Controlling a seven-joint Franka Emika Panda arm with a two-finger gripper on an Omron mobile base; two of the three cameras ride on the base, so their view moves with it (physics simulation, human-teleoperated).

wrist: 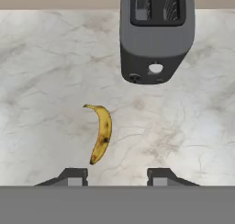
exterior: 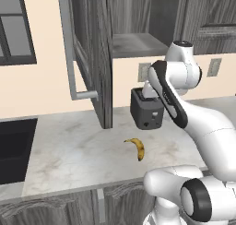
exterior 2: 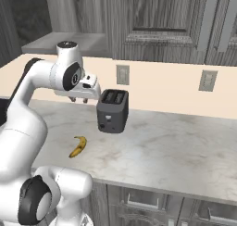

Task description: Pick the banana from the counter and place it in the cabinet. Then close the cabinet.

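The gripper point(wrist: 116, 175) hangs high above the counter point(exterior: 69, 145), its two dark fingertips point(wrist: 73, 175) spread well apart with nothing between them — empty and open. In the right base view it sits just left of the toaster's top point(exterior 2: 79, 98), pointing down.

Below it, on bare stone, lies the banana point(wrist: 101, 133). It rests flat on its side in front of the toaster point(wrist: 156, 32), a little apart from it, and in the hand view it lies left of the midline between the fingers, its lower brown tip close to the left one. The arm would likely need to shift that way before it drops.

The banana looks small and light, with a smooth skin that could slip. It is probably firm enough to pinch, but soft under a hard squeeze. The best hold seems to be across the thick middle of the curve, fingers set square to its length — not at the tapered ends.

Count: one banana, one toaster. Above the counter the cabinet point(exterior: 94, 58) stands with its door swung wide open, one long bar handle point(exterior: 69, 49) on it, one grey shelf point(exterior: 136, 44) bare inside. Two wall sockets point(exterior 2: 122, 74) sit on the backsplash, and a dark sink point(exterior: 16, 148) lies at the far left.
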